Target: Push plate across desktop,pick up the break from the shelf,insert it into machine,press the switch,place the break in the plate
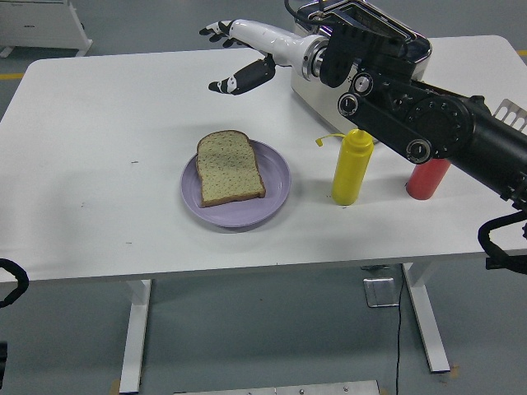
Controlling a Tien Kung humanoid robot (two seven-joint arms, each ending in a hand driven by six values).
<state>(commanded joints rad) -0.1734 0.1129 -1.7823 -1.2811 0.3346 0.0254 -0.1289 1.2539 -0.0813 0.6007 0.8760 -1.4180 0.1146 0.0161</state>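
Note:
A slice of brown bread (230, 167) lies flat on the lilac plate (277, 188) near the table's middle. My right hand (228, 56) hovers well above and behind the plate, its fingers spread and holding nothing. The black right arm (428, 127) crosses in front of the chrome toaster (391, 37) at the back right. Only a small piece of my left arm (10, 280) shows at the lower left edge; its hand is out of sight.
A yellow squeeze bottle (350, 167) stands right of the plate, with a red bottle (426, 178) further right, partly behind the arm. A white rack (512, 117) peeks out at the right edge. The table's near edge (206, 267) runs below the plate.

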